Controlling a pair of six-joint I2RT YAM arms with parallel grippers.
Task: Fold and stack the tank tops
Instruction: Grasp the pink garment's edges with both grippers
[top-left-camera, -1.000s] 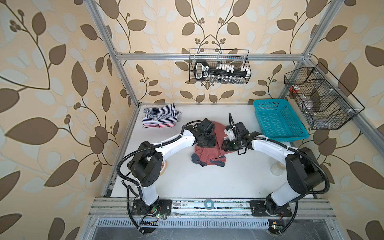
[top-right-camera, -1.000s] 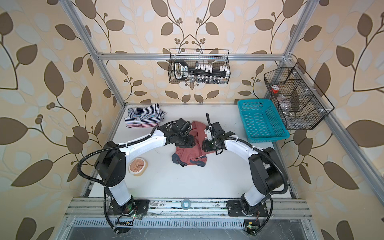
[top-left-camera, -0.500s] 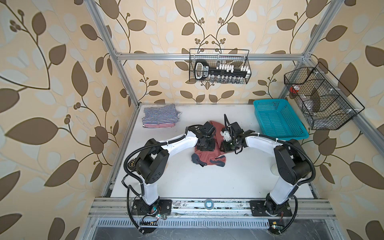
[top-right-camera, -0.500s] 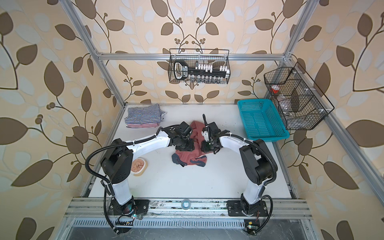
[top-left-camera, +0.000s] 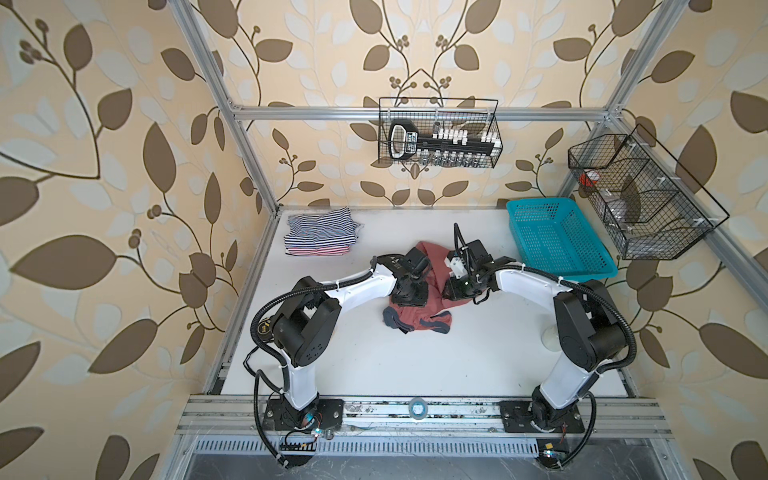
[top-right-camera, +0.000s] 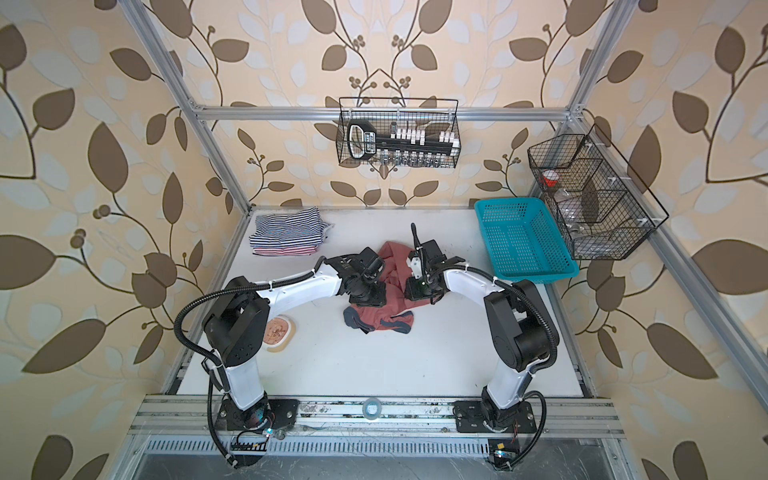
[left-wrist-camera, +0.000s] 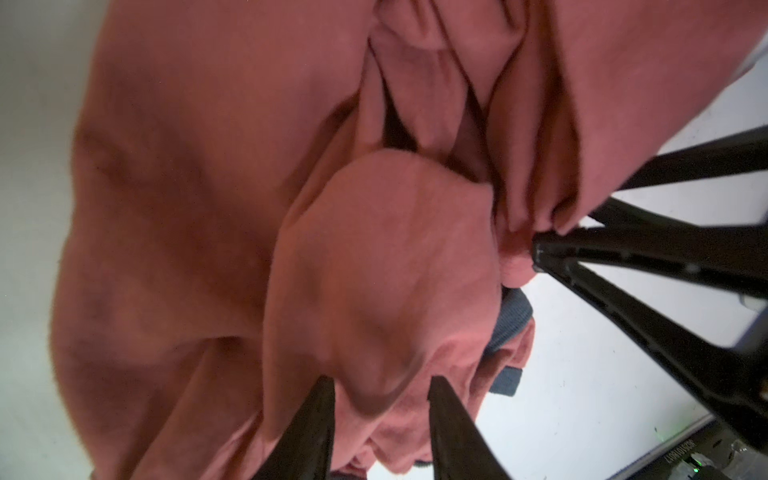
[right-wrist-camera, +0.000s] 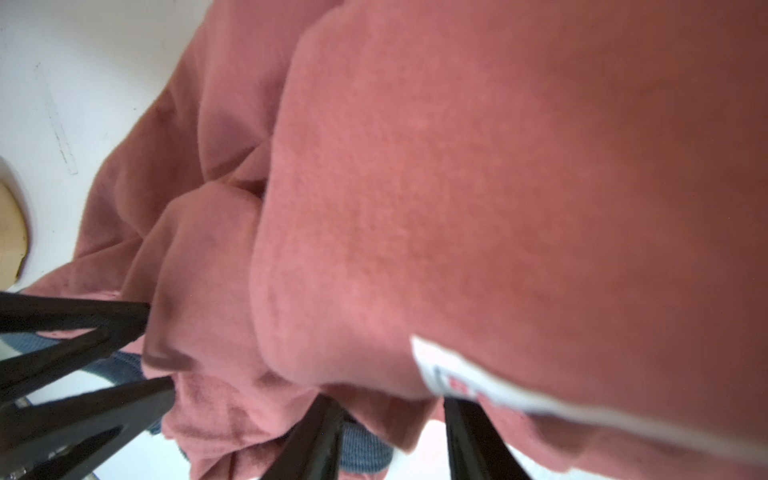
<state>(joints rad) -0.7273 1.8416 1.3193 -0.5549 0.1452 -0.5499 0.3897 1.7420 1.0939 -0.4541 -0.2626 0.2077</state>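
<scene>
While two striped tank tops lie folded in a stack well beyond the left gripper, you are working on the last one: the dusty red tank top sits crumpled between and beneath both tools. The left gripper and right gripper, close beside each other, are each part open over a bunched fold of its cloth. Your next move likely calls for closing both grippers on the cloth to spread the top flat before any fold.
</scene>
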